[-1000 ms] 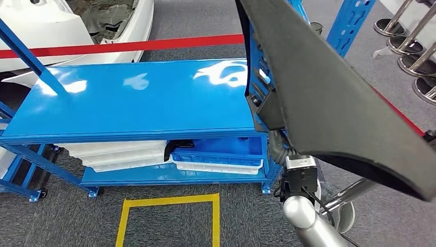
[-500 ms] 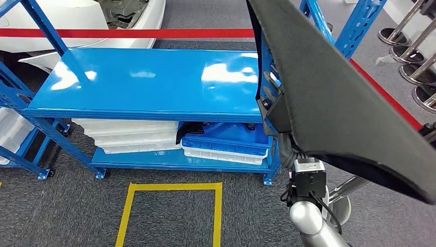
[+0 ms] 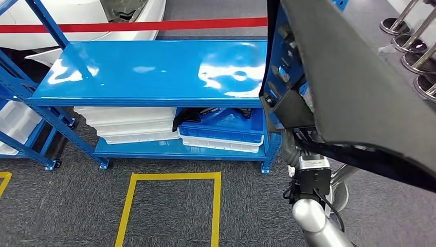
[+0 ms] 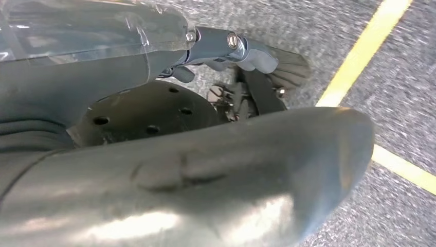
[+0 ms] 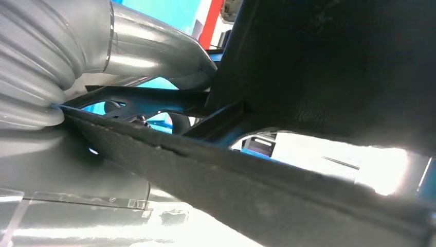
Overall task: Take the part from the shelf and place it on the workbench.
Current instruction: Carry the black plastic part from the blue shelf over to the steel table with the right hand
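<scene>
Left of your head view: white bodywork [image 3: 77,10] sat behind a red barrier tape [image 3: 133,25]. In front of it stood the blue bench [image 3: 154,72], its glossy top catching glare. On its lower shelf [image 3: 169,150] lay stacked white trays [image 3: 128,126], then a blue tray [image 3: 221,135] on a white one, with something dark poking out between the stacks. A yellow tape square [image 3: 169,177] marked the grey carpet below.

Your left hand [image 4: 241,51] hung over carpet and yellow tape, fingers curled in on nothing.

Right side: the part [image 3: 355,77] was up in the air, close to the camera, beside the bench's right end and not on it. It looked like a big, long, dark grey panel, felt-like on its face, with a thick curved edge and black plastic ribs and clips on the underside. Your right hand [image 5: 154,56] gripped it at the ribbed underside, thumb pressed against the panel. The silver right arm [image 3: 313,221] rose beneath. Chrome stool bases [image 3: 411,46] stood far right.
</scene>
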`<state>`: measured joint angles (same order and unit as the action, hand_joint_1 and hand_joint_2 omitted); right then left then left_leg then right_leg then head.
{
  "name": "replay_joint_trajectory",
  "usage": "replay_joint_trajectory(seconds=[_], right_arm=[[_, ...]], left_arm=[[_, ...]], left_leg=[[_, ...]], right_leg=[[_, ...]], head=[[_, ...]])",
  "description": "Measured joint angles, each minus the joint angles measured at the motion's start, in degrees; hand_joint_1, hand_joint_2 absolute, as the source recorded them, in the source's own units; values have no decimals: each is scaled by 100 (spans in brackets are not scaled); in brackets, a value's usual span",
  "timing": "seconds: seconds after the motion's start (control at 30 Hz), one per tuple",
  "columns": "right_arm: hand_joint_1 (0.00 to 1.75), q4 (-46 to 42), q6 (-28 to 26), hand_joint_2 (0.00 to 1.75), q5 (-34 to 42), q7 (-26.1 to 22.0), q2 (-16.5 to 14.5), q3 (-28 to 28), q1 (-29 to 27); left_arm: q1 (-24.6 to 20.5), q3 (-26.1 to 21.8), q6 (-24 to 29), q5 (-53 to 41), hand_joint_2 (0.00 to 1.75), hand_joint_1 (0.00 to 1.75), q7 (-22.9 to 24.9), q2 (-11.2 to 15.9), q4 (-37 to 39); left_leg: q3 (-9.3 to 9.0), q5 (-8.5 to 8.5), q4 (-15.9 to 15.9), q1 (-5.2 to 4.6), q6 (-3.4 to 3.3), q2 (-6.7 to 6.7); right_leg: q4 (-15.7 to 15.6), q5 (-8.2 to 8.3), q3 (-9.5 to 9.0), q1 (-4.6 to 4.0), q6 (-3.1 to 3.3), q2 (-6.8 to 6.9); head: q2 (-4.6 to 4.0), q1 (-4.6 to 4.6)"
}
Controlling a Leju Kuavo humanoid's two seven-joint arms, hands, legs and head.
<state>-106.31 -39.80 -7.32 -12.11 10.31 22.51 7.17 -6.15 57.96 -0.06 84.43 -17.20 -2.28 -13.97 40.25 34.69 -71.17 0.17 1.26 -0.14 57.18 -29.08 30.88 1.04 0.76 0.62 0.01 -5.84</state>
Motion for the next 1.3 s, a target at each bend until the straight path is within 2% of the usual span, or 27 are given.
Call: replay_joint_trajectory(seconds=[0.03,0.07,0.1,0.17,0.23,0.27,0.33,0.37,0.43,0.5,0.53,0.57,0.6,0.63,0.67,0.73,0.8,0.87,0.9,1.0,1.03,1.07,1.13,1.17,1.2,1.27,1.3], right_arm=[[175,0,0,175,-7,15,0,1,2],[175,0,0,175,-11,29,0,1,2],[175,0,0,175,-14,38,0,2,3],[175,0,0,175,-18,44,0,2,4],[175,0,0,175,-22,42,0,2,8],[175,0,0,175,-24,40,1,2,13],[175,0,-1,175,-26,34,1,2,17],[175,0,-1,175,-26,31,1,2,18],[175,0,-2,175,-38,30,1,0,20],[175,0,-2,175,-73,55,1,-3,17],[175,0,-2,175,-92,73,1,-4,11],[175,0,-2,175,-109,90,1,-4,5],[175,0,-2,175,-120,103,1,-4,0],[175,-1,-2,175,-126,110,1,-5,-3],[175,-1,-2,175,-130,116,1,-5,-3],[175,-5,-2,175,-139,118,1,-8,0],[175,-9,-2,175,-150,117,1,-11,1],[175,-9,-2,175,-157,116,-1,-14,0],[175,-10,-2,175,-158,115,-3,-15,0],[175,-11,-1,175,-149,105,-7,-14,-2],[175,-11,0,175,-144,101,-9,-14,-7],[175,-11,0,175,-142,94,-11,-13,-11],[175,-11,-1,175,-140,85,-16,-14,-20],[175,-11,-2,175,-142,81,-17,-14,-23],[175,-13,-2,175,-146,80,-18,-16,-27],[175,-17,-2,175,-161,78,-19,-29,-33],[175,-20,-2,175,-173,76,-19,-41,-34]], left_arm=[[0,0,1,1,0,0,4,1,1],[-1,0,2,1,0,0,7,1,1],[-1,0,3,1,0,0,9,1,1],[-6,0,3,-2,0,0,11,0,0],[-14,0,-2,-9,0,0,3,-1,-1],[-15,0,-5,-13,0,0,-3,-1,-1],[-8,0,-7,-18,0,0,-9,-2,1],[-5,0,-7,-25,0,0,-9,-2,1],[-7,0,-7,-41,0,0,-9,-4,1],[-13,0,-1,-53,0,0,-4,-4,1],[-13,0,3,-56,0,0,-1,-4,1],[-13,0,7,-58,0,0,2,-4,1],[-13,0,8,-60,0,0,3,-4,1],[-14,0,8,-61,0,0,4,-4,0],[-14,0,8,-61,0,0,4,-7,-1],[-16,0,8,-62,0,0,4,-15,-2],[-17,0,8,-63,0,0,5,-21,-2],[-11,1,9,-63,0,0,10,-17,1],[-9,1,9,-63,0,0,14,-15,2],[-6,2,16,-60,0,0,20,-10,5],[-7,2,20,-58,0,0,21,-10,5],[-8,2,24,-58,0,0,21,-10,5],[-10,2,28,-73,0,0,21,-10,5],[-10,2,29,-86,0,0,21,-10,5],[-12,2,31,-99,0,0,19,-11,5],[-17,2,47,-115,0,0,7,-11,5],[-19,2,59,-117,0,0,-1,-11,5]], left_leg=[[21,93,-294,18,20,1],[-28,50,-438,33,32,1],[-161,-93,-392,46,38,1],[-672,-351,237,68,35,-5],[-1163,-316,1021,53,-3,-19],[-1277,-257,1245,37,-32,-25],[-1273,-284,1358,24,-114,-15],[-1232,-336,1371,28,-163,1],[-1104,-454,1389,39,-268,38],[-931,-555,1347,4,-327,55],[-840,-603,1319,-14,-339,60],[-750,-647,1286,-31,-347,64],[-663,-687,1252,-46,-349,67],[-585,-723,1217,-60,-348,67],[-520,-755,1186,-67,-343,66],[-437,-824,1139,-87,-315,63],[-400,-922,1148,-78,-260,64],[-360,-955,1156,-80,-191,41],[-314,-832,1075,-83,-151,23],[-101,-50,260,-26,-28,-6],[-61,105,-73,6,7,-6],[-68,123,-314,36,39,-5],[-293,-210,-294,90,95,-5],[-518,-384,-30,118,121,-6],[-783,-430,338,136,146,-11],[-1217,-256,1033,133,110,-19],[-1306,-159,1214,114,64,-20]], right_leg=[[31,44,86,0,-3,9],[66,86,173,1,-12,17],[100,126,259,6,-26,21],[168,200,410,14,-71,20],[216,274,498,11,-132,17],[219,321,520,6,-171,17],[202,402,548,7,-269,15],[232,351,576,11,-310,9],[579,-63,700,19,-348,-3],[1298,-617,866,13,-346,-15],[1631,-748,908,6,-343,-21],[1830,-742,885,-3,-332,-26],[1838,-615,779,-14,-312,-29],[1632,-432,575,-30,-277,-31],[1267,-299,303,-52,-227,-34],[439,-265,-225,-93,-143,-33],[53,-323,-415,-128,-108,-32],[-49,-220,-373,-105,-69,-23],[-96,-153,-332,-80,-34,-12],[-107,20,-108,-37,43,11],[-68,63,-13,-33,43,15],[-22,99,88,-24,33,19],[83,155,287,8,-10,25],[143,178,377,24,-41,25],[202,201,456,32,-75,23],[282,250,538,26,-146,16],[285,288,551,23,-190,13]], head=[[-1,31],[-1,58],[0,80],[0,127],[0,168],[0,183],[-1,199],[0,204],[0,180],[1,132],[0,114],[0,97],[0,78],[0,52],[0,18],[0,-21],[-1,-24],[-1,-52],[-1,-48],[0,50],[1,78],[1,102],[0,155],[0,178],[0,211],[0,253],[-1,262]])
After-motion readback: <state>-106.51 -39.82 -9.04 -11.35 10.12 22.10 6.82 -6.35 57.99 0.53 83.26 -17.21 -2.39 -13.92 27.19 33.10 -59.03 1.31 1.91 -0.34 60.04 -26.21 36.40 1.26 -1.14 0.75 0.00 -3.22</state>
